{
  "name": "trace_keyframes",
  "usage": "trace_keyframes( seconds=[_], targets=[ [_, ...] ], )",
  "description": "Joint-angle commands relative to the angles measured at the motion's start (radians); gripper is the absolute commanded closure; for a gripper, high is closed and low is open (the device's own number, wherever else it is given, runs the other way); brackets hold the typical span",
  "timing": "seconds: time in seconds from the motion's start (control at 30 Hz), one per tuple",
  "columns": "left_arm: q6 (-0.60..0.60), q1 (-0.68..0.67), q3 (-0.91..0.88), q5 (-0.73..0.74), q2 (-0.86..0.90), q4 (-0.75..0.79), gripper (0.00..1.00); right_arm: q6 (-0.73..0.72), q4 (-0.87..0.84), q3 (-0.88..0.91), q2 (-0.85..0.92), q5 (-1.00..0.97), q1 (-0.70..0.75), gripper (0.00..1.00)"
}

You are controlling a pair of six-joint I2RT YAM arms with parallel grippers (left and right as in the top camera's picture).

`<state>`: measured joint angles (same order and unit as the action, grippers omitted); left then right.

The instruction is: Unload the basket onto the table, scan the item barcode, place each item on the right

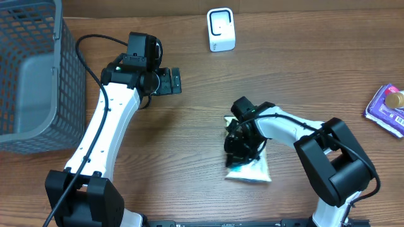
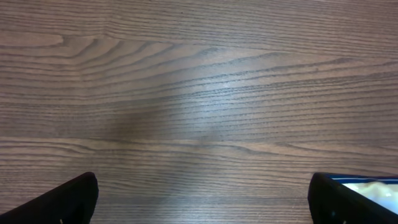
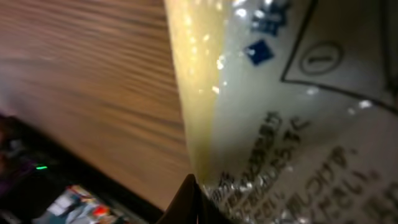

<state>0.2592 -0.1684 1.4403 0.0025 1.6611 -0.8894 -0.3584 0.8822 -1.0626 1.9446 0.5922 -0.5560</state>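
Overhead, the pouch point(image 1: 252, 171) is seen lying flat on the table point(image 1: 189, 139), right of centre and on the near side. The right gripper point(image 1: 242, 146) is set down on its near-left part, with the fingers pressed together on the film. The pouch is judged to be pinched but not yet lifted. The scanner point(image 1: 221, 29) stands upright at the far edge, well apart from the pouch. The left gripper point(image 1: 170, 82) hangs over bare wood, left of centre, with nothing between its spread fingers. A basket point(image 1: 31, 75) occupies the far-left corner, and a purple packet point(image 1: 386, 108) lies at the right edge.

From the left wrist, only wood grain is shown between the two widely spread fingertips point(image 2: 68, 202). An edge of what appears to be the pouch point(image 2: 367, 186) is visible at the lower right.

From the right wrist, the pouch point(image 3: 280, 124) fills the right half of the view as glossy, translucent film with printed text. One dark fingertip point(image 3: 186, 202) is seen against the film at the lower edge. No barcode can be identified, as the print is blurred.

The pouch is judged to be light, soft and slippery. It is expected to sag and crease when raised, so a hold at a sealed edge is advised, with the printed face kept clear of the fingers. Glare on the film may hinder reading by the scanner.
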Motion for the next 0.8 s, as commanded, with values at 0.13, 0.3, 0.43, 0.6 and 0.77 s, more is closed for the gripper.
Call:
trace_keyframes(
  seconds=[0.13,0.3,0.43,0.6,0.77],
  targets=[
    [0.010,0.002,0.008,-0.013,0.005,0.008,0.00,0.338,-0.085,-0.108,0.042,-0.327,0.037,0.96],
    [0.010,0.002,0.008,-0.013,0.005,0.009,0.00,0.423,-0.021,-0.303,0.040,-0.203,0.013,0.93],
    [0.010,0.002,0.008,-0.013,0.005,0.013,0.00,0.412,0.109,-0.467,0.026,-0.187,-0.006,0.75],
    [0.010,0.002,0.008,-0.013,0.005,0.012,0.00,0.201,0.319,-0.605,-0.014,-0.337,0.002,0.00],
    [0.006,0.002,0.008,-0.014,0.005,0.011,0.00,-0.116,0.458,-0.608,-0.038,-0.533,0.084,0.77]
  ],
)
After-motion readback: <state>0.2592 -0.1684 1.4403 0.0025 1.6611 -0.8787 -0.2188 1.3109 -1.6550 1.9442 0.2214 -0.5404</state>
